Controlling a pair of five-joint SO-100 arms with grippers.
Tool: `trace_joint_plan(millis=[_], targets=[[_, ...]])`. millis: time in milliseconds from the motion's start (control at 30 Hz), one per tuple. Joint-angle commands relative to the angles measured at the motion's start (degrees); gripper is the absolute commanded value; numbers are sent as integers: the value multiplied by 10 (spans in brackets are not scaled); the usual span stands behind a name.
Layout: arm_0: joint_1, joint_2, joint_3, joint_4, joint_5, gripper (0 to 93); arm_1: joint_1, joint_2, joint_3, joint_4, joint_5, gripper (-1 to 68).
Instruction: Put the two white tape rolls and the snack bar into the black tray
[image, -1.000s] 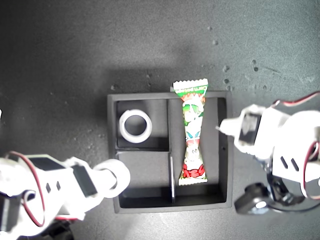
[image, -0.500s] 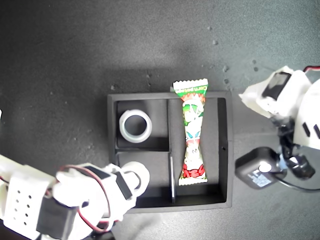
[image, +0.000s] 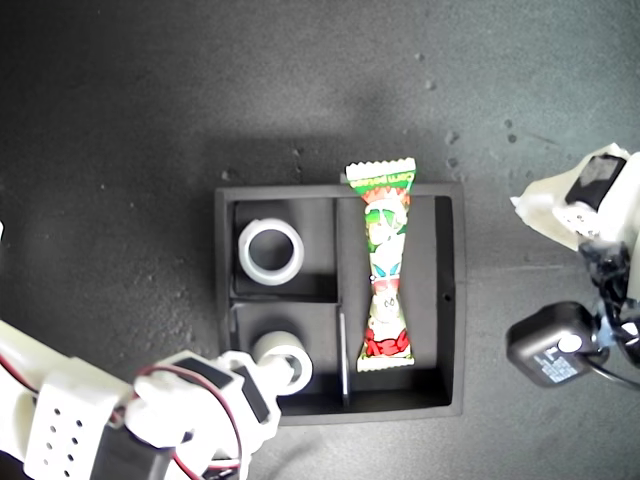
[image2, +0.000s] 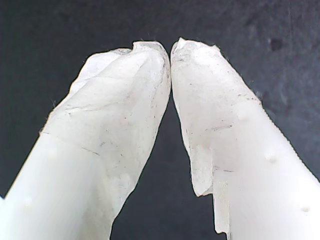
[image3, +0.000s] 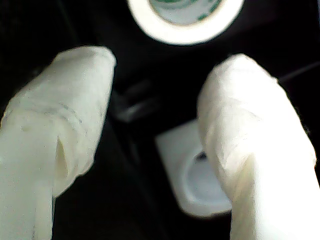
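My second gripper (image3: 155, 85) had its fingers (image3: 60, 115) spread apart, nothing between them. Under them, a white tape roll (image3: 192, 175) lay in the black tray (image: 225, 300), partly covered by one finger. Beyond the fingertips sat the other tape roll with a greenish inner rim (image3: 186, 15). In the exterior view this gripper (image: 285, 370) hung over the small square section nearer that view's bottom, where the green-rimmed tape roll (image: 283, 357) lay just at its tip. The plain white roll (image: 270, 251) lay flat in the small section above it, apart from the walls.

My first gripper (image2: 171, 50) had its fingers (image2: 125, 100) pressed together at the tips, gripping nothing, over the bare dark bench (image2: 65, 30). In the exterior view that arm (image: 590, 200) sat at the view's right edge, well apart from the tray, with a black camera block (image: 550, 345) below it.

Snack bar (image: 386, 265) lay lengthwise in the long section, its upper crimped end resting over the tray's far wall, lower end inside. Bench (image: 200, 90) was dark and speckled.
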Motion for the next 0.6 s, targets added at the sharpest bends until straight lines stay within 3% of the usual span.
trace_joint_plan(millis=[0, 300, 567], targets=[[7, -7, -62, 28, -10, 122, 4, 35, 2, -11, 9, -4], [-38, 129, 62, 69, -24, 43, 34, 323, 319, -153, 97, -4], [-115, 420, 382, -46, -25, 28, 38, 635, 630, -264, 171, -4]])
